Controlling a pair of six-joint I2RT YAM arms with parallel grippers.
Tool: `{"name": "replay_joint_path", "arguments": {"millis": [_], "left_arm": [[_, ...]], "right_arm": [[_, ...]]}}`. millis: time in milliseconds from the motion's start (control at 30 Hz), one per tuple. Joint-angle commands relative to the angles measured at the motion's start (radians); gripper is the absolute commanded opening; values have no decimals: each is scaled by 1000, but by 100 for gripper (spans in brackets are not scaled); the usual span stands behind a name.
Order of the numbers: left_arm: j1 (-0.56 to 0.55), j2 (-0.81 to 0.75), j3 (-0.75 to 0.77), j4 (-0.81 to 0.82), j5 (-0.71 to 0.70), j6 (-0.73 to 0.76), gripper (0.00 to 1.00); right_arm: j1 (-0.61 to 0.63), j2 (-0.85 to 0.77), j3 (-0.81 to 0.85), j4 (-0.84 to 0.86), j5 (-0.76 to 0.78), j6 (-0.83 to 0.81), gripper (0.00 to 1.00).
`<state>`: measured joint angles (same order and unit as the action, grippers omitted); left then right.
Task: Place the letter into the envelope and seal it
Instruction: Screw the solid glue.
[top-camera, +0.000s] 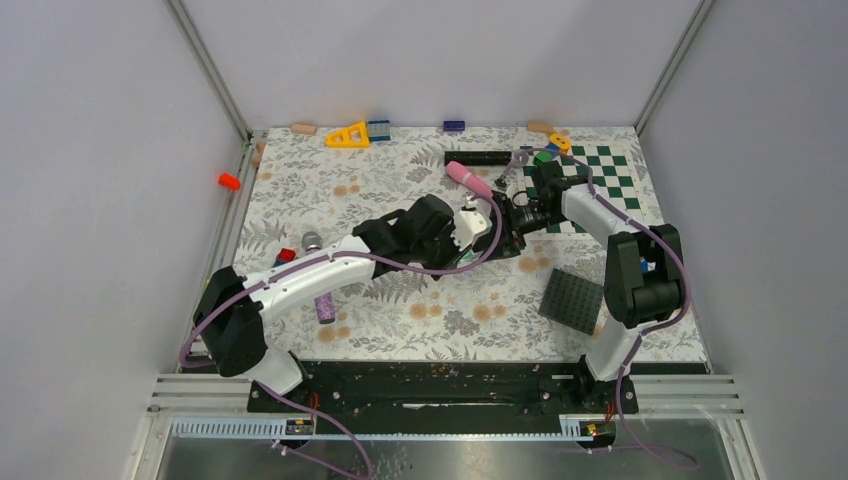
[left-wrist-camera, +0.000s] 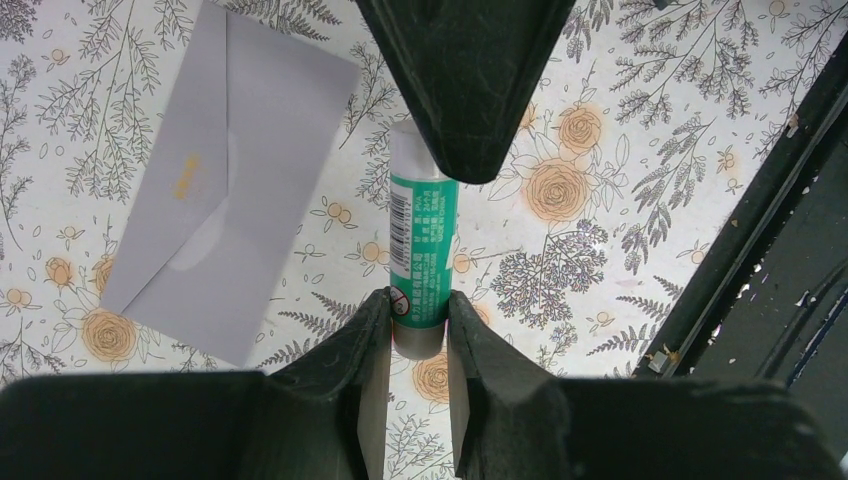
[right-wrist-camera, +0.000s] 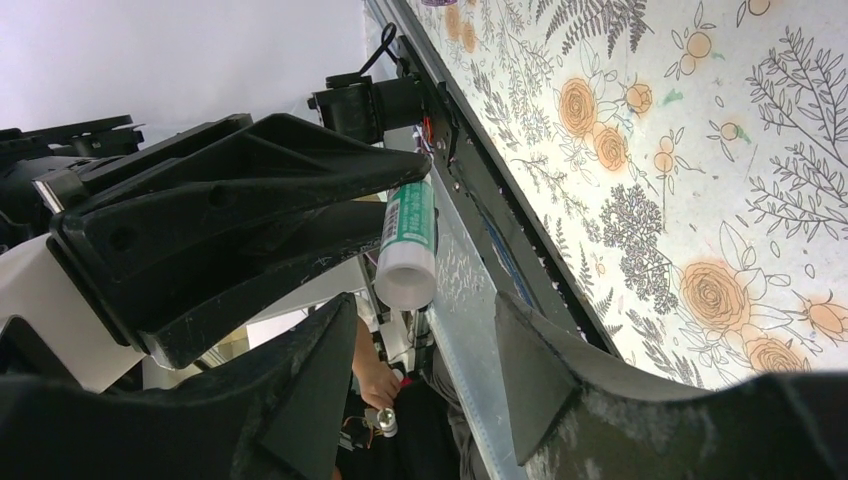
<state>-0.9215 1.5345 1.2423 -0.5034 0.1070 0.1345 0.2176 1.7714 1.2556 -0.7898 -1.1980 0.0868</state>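
Your left tool (left-wrist-camera: 418, 305) pinches a green-and-white glue stick (left-wrist-camera: 423, 240) by its grey end. The white end sits between the spread jaws of your right tool (right-wrist-camera: 425, 300) — not touching. The envelope (left-wrist-camera: 225, 190) lies flat on the floral surface (left-wrist-camera: 600, 120), beside the stick.

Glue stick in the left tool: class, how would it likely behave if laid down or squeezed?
The glue stick is cylindrical, so laid down it would probably roll. Its smooth printed label may slip in the left tool. It looks rigid, likely light.
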Motion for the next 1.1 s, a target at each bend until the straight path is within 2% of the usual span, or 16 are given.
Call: {"name": "replay_joint_path", "arguments": {"millis": [0,533,900,1067], "left_arm": [[-5,-5,0,44,-13,12,3],[-30,14,8,29,-14,27,2],[-30,12,5,34,-20,23,2],[-30,8,2,33,-17,25,2]], "right_arm": [[-3,-1,1,38,-56,40,59],[3,10,-15,55,-55,61,44],[22,-19,-26,50,-24,48,45],[24,-24,-24,50,-24,44,33]]}}
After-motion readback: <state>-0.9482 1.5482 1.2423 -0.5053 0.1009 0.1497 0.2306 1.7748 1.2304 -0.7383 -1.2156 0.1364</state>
